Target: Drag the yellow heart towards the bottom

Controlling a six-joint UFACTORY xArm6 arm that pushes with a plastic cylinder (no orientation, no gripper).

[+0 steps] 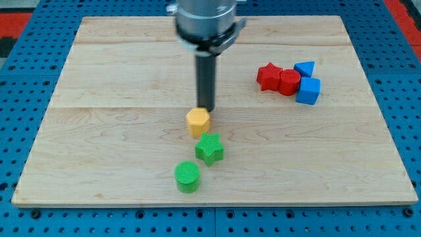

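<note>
A yellow block (198, 122), its shape closer to a hexagon than a clear heart, sits near the middle of the wooden board (99, 131). My tip (206, 108) is at the block's upper right edge, touching or nearly touching it. Just below the yellow block lies a green star (209, 149), and below that a green cylinder (187, 176).
At the view's right is a cluster: a red star (268, 76), a red block (289, 81), a blue cube (308, 91) and a small blue block (304, 68). Blue perforated table surrounds the board.
</note>
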